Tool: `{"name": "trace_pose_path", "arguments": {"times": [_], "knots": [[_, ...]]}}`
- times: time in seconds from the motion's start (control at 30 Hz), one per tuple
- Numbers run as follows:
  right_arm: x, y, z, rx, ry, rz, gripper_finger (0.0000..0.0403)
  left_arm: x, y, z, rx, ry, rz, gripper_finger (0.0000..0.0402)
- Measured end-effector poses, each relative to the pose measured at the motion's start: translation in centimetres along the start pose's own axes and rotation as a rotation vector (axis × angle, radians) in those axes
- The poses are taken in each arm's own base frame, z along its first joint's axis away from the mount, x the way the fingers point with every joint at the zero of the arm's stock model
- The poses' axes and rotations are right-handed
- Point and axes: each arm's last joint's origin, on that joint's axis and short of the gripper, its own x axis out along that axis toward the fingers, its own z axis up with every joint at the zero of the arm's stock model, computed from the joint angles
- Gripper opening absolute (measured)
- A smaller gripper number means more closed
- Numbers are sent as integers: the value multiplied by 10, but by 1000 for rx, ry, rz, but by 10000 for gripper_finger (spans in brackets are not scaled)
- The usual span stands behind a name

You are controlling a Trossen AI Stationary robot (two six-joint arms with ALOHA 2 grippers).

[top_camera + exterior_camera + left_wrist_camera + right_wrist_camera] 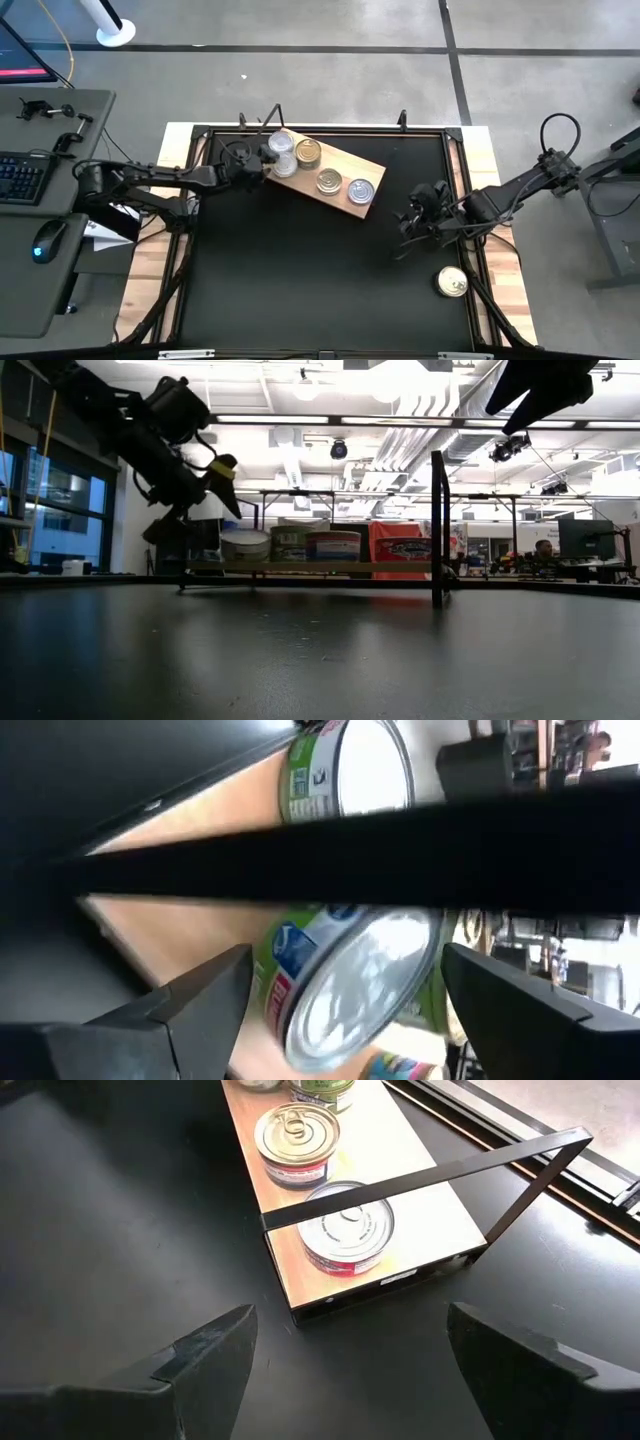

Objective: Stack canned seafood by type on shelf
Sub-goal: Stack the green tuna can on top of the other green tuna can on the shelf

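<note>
Take the shelf (330, 170) as your landmark: a light wooden board lying slanted on the black table (300, 290), far side, about midway between left and right.

Left of the shelf: your left gripper (262, 163) sits at the shelf's left end, fingers spread wide and clenching nothing. Its wrist view looks past both dark fingers (190, 1010) at a silver-topped tin (350, 985) lying between them but not touched. Judged from that, the arm is lined up to take or has just let go of this tin; you cannot tell which.

On the shelf: silver-topped tins (282, 152) bunch at the left end, a gold-topped tin (308, 152) just beside them, then another gold-topped tin (328, 181) and a silver one (360, 190) toward the right end. Gold and silver are mixed along the board, so sorting by type looks unfinished.

Edges: a thin black metal frame (430, 1180) arches over the shelf's right end; approach from above there risks clipping it.

Right of the shelf: your right gripper (418, 222) hovers over bare table, released, fingers apart, facing the shelf's right end. One loose gold tin (452, 282) sits well apart, near the table's right edge, with open table between it and the shelf for carrying.
</note>
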Motion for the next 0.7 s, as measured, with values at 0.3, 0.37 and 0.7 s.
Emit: {"name": "trace_pose_path", "arguments": {"times": [0.3,0.37,0.7], "knots": [[4,-3,4,22,3,-19,319,0,-10,2,33,6,-26,315],[4,-3,4,16,4,-18,319,0,-9,1,39,10,-21,315],[4,-2,4,9,5,-16,319,-3,-8,-6,188,52,-23,315]]}}
